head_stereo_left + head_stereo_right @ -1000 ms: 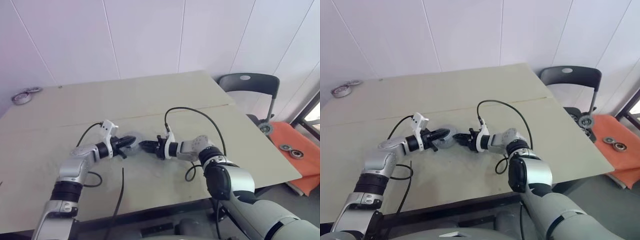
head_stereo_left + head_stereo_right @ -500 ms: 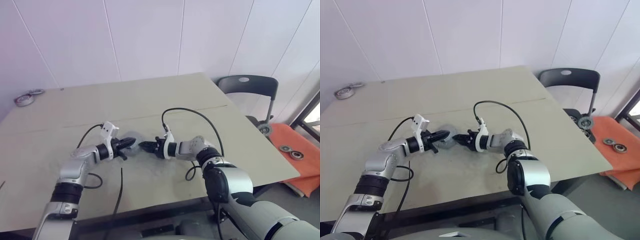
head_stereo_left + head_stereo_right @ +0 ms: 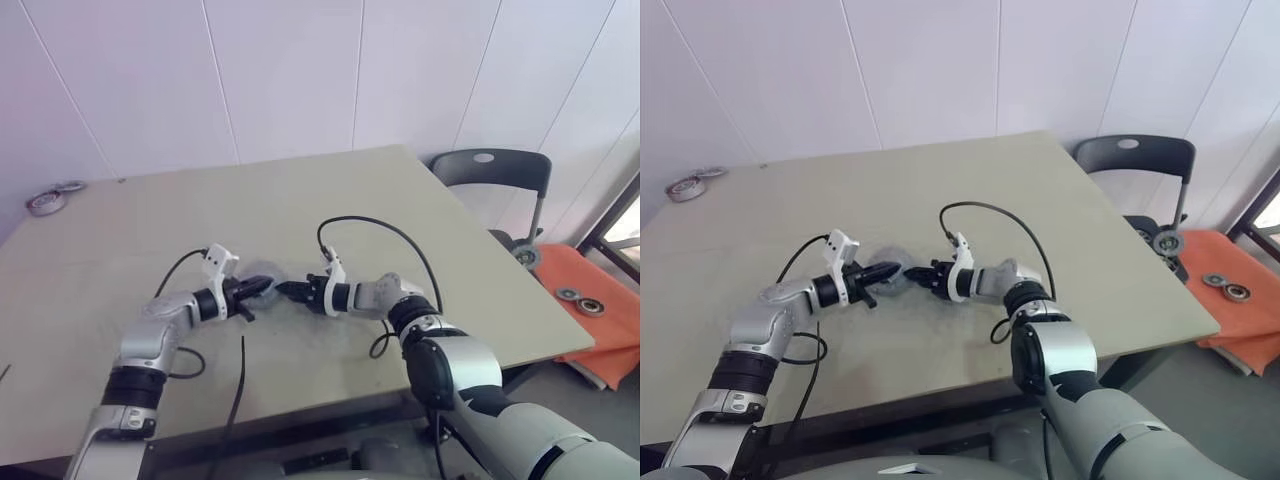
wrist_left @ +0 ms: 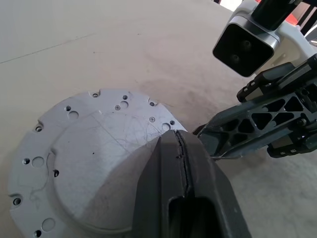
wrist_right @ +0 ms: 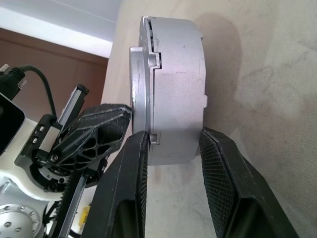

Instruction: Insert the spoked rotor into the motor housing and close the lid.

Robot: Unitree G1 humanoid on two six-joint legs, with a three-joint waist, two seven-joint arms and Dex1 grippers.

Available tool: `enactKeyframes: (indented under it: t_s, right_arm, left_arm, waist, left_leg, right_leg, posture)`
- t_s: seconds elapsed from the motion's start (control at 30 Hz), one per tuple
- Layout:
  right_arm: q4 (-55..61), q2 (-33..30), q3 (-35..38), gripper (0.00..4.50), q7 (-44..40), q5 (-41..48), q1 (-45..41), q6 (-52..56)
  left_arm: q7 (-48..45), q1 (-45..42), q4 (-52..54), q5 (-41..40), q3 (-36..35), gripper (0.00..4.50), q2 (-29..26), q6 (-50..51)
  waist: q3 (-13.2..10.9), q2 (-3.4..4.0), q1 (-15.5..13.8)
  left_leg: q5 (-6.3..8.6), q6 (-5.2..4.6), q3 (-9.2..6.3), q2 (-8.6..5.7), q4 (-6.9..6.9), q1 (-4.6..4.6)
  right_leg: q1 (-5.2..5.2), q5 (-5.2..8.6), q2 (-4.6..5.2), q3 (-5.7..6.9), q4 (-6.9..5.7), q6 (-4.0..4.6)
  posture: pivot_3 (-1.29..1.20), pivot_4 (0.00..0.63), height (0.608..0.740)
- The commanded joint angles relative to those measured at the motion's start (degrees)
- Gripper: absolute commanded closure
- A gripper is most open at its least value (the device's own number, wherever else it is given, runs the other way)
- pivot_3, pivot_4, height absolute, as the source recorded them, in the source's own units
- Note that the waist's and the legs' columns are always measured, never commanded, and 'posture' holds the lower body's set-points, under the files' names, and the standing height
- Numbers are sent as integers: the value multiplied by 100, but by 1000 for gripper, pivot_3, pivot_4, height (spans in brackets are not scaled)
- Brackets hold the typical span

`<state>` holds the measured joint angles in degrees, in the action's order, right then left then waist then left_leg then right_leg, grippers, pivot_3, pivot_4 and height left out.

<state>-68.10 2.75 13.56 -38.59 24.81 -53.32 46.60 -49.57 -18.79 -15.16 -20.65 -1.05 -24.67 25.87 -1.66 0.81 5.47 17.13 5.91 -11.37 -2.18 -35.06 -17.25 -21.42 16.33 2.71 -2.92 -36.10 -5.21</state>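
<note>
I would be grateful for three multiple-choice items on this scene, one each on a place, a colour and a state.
1. Where on the pale beige table do the flat metal rings lie?
A. far left corner
B. middle
C. near right edge

2. What colour is the plastic chair beside the table?
A. red
B. white
C. dark grey

3. How is the left end effector?
A. wide open
B. shut over the round silvery metal motor housing
C. gripping a cable

Answers:
1. A: they sit by the far left corner.
2. C: its seat and back are dark grey.
3. B: its black fingers meet with no gap above the housing's flat face.
</note>
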Motion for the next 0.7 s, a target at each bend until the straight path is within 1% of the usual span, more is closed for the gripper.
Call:
enactKeyframes:
  t_s: [0.03, 0.13, 0.3, 0.47, 0.57, 0.7]
  right_arm:
    - [-124, -191, -442, 3290, 259, -671, 240, -486]
    - [-108, -178, -555, 3290, 284, -729, 264, -644]
    - [-233, -160, -534, 3290, 508, -672, 263, -531]
    - [-235, -157, -594, 3290, 361, -694, 261, -488]
    - [-256, -163, -541, 3290, 464, -666, 260, -483]
    - [-283, -173, -519, 3290, 579, -671, 252, -503]
  left_arm:
    - [25, 30, 5, 89, 92, 4500, -4, 64]
    - [24, 43, 24, 84, 98, 4500, -3, 65]
    - [32, 58, 54, 79, 103, 4500, 5, 67]
    - [42, 77, 98, 63, 89, 4500, 10, 90]
    - [59, 80, 98, 65, 73, 4500, 9, 85]
    - [180, 12, 131, -40, -148, 4500, 25, 23]
  waist:
    - [-1, 4, -1]
    - [-3, 13, -1]
    - [-6, 22, -1]
    - [-8, 29, -1]
    - [-8, 31, -2]
    - [-9, 32, -1]
  left_leg:
    - [0, 0, 0, 0, 0, -2]
    - [0, 1, 0, 0, -1, -7]
    - [1, 1, 0, 0, -1, -14]
    - [1, 1, 0, 0, 0, -15]
    - [1, 1, 0, 0, 0, -14]
    - [1, 1, 0, 0, 0, -15]
  right_leg:
    - [-2, 0, 0, 0, 0, 0]
    - [-6, 0, 2, 2, 2, 0]
    - [-16, 1, 5, 6, 5, 1]
    - [-21, 1, 6, 7, 5, 1]
    - [-21, 1, 6, 7, 5, 1]
    - [-23, 1, 6, 7, 5, 1]
  posture:
    - [0, 0, 740]
    - [0, 0, 740]
    - [0, 0, 740]
    - [0, 0, 740]
    - [0, 0, 740]
    - [0, 0, 740]
